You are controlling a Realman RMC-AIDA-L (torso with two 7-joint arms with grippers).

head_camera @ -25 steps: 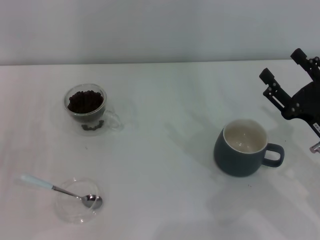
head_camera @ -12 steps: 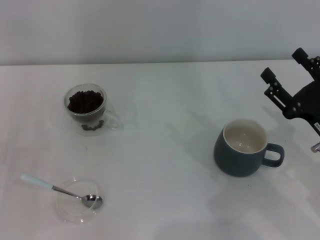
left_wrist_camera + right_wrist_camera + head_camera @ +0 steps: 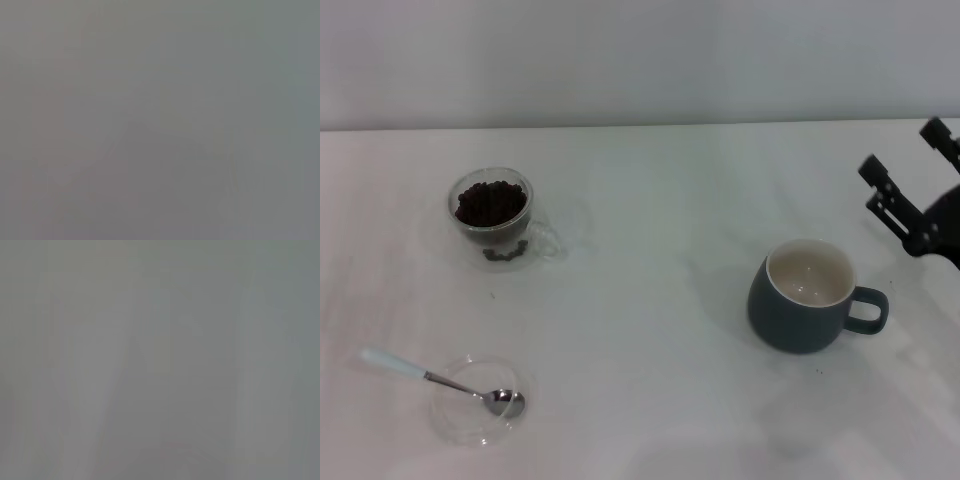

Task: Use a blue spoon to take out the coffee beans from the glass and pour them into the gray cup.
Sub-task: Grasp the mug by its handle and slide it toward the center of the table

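Since a second ago the right claw (image 3: 912, 183) has drawn back toward three o'clock, so that part of it is now cut off at the edge of the head view; nothing on the counter (image 3: 650, 200) has shifted. Nearest, at about seven o'clock, the blue spoon (image 3: 440, 380) lies with its metal bowl resting in a flat clear saucer (image 3: 472, 402) and its pale handle sticking out over the rim toward ten o'clock. That overhanging handle looks like the place to take hold: it is thin, stiff and light, probably slick, and the saucer beneath is fragile and may slide. At about four o'clock stands the gray cup (image 3: 800, 300), upright, cream inside and seemingly without beans, its loop handle toward three o'clock. Farther off at ten o'clock the glass (image 3: 495, 215) holds the heaped coffee beans (image 3: 490, 202); it is light and breakable, so it could tip under a scoop. Beyond the cup, the right claw hangs above the counter with its fingers spread and holding nothing. The left claw is not visible in the head view, and both wrist views are possibly too blurred to show anything.
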